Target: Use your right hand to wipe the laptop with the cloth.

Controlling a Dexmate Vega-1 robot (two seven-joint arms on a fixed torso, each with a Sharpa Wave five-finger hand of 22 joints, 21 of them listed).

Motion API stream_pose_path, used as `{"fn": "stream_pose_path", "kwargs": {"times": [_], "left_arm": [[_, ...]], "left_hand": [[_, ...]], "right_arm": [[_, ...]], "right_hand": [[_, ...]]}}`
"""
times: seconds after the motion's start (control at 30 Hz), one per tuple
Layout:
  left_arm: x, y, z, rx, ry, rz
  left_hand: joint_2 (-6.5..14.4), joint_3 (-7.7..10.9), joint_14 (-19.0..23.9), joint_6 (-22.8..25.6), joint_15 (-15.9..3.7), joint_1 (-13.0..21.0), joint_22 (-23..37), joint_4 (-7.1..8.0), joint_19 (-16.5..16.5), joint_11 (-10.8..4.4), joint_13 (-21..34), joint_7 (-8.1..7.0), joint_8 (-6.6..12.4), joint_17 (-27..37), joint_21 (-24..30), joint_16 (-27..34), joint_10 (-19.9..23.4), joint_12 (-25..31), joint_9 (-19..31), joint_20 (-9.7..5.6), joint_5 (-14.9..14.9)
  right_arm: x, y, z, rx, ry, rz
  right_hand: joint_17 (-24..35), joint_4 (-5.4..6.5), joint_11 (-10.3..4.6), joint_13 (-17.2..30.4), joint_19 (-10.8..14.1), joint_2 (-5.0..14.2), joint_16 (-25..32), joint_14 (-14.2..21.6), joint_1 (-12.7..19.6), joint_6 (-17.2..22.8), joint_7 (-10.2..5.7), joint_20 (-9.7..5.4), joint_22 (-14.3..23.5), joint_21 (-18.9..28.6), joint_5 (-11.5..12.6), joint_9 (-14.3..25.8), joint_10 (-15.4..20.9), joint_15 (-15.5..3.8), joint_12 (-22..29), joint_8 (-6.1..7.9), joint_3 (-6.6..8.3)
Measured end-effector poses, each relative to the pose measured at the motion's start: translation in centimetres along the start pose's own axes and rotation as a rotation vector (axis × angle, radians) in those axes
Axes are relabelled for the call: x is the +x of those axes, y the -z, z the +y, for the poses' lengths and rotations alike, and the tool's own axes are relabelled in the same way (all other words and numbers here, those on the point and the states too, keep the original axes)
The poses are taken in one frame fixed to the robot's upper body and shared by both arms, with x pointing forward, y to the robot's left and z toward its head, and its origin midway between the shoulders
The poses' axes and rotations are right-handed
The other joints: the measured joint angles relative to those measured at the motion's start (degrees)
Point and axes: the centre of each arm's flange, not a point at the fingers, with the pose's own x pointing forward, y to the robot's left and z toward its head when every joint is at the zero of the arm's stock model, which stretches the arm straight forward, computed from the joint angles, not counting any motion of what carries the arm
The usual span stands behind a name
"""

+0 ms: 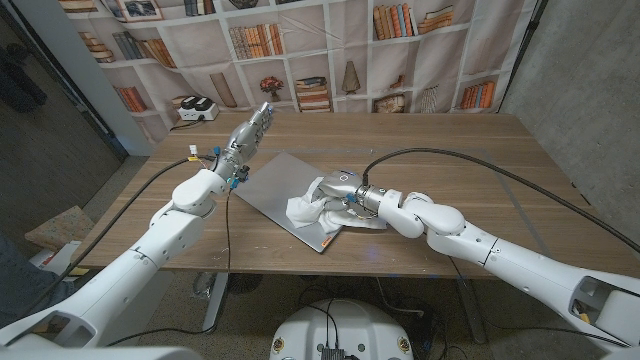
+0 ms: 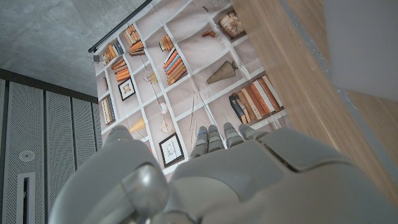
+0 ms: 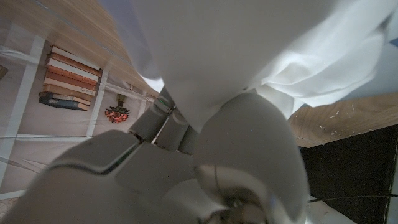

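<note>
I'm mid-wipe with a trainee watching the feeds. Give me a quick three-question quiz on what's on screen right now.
1. True or false: the right robot hand holds the white cloth on the closed grey laptop.
2. Where is the left robot hand?
A. gripping the laptop's edge
B. raised near the laptop's far left corner, holding nothing
C. holding the cloth
3. Fill in: the wooden table's backdrop is printed with ____.

Key
1. True; the right wrist view shows cloth bunched over that hand's fingers.
2. B; fingers straight, together.
3. Bookshelves.
</note>
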Motion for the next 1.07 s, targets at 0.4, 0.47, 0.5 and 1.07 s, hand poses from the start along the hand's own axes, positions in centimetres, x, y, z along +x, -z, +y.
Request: {"fn": "stream_pose_path", "kwargs": {"times": [0.4, 0.47, 0.5, 1.07], "left_arm": [[0.1, -0.2, 0.6, 0.009, 0.009, 0.002], [0.1, -0.2, 0.7, 0.01, 0.01, 0.001], [0.1, -0.2, 0.7, 0.011, 0.01, 0.001], [0.1, -0.5, 0.6, 0.012, 0.009, -0.004]], "left_hand": [[0.0, 0.0, 0.0, 0.0, 0.0, 0.0, 0.0, 0.0, 0.0, 0.0, 0.0, 0.0, 0.0, 0.0, 0.0, 0.0, 0.0, 0.0, 0.0, 0.0, 0.0], [0.0, 0.0, 0.0, 0.0, 0.0, 0.0, 0.0, 0.0, 0.0, 0.0, 0.0, 0.0, 0.0, 0.0, 0.0, 0.0, 0.0, 0.0, 0.0, 0.0, 0.0], [0.0, 0.0, 0.0, 0.0, 0.0, 0.0, 0.0, 0.0, 0.0, 0.0, 0.0, 0.0, 0.0, 0.0, 0.0, 0.0, 0.0, 0.0, 0.0, 0.0, 0.0], [0.02, -0.16, 0.0, 0.0, 0.0, 0.02, 0.0, -0.16, 0.0, 0.0, 0.0, 0.0, 0.0, 0.0, 0.0, 0.0, 0.0, 0.0, 0.0, 0.0, 0.0]], "right_arm": [[0.1, -0.5, -0.2, 0.004, 0.015, 0.003], [0.1, -0.6, -0.3, 0.004, 0.021, 0.003], [0.1, -0.6, -0.3, 0.004, 0.024, 0.003], [-0.2, -0.2, -1.7, 0.013, 0.063, 0.006]], "right_hand": [[-0.01, 0.0, -0.01, 0.03, -0.11, -0.05, 0.0, 0.0, -0.05, 0.13, 0.08, -0.11, -0.27, 0.02, 0.0, 0.14, 0.0, 0.0, -0.12, 0.0, 0.0], [-0.02, 0.0, -0.01, 0.04, -0.1, -0.04, 0.0, 0.0, -0.04, 0.13, 0.08, -0.11, -0.27, 0.01, 0.0, 0.25, 0.0, 0.0, -0.13, 0.0, 0.0], [-0.03, 0.0, -0.01, 0.04, -0.1, 0.04, 0.0, 0.0, 0.04, 0.13, 0.08, -0.11, -0.27, 0.01, 0.0, 0.26, 0.0, 0.0, -0.13, 0.0, 0.0], [-0.02, 0.0, -0.02, 0.36, -0.1, 0.19, -0.22, -0.09, 0.2, 0.29, -0.07, -0.11, -0.27, 0.32, -0.01, 0.12, -0.01, 0.09, -0.4, -0.13, 0.0]]}}
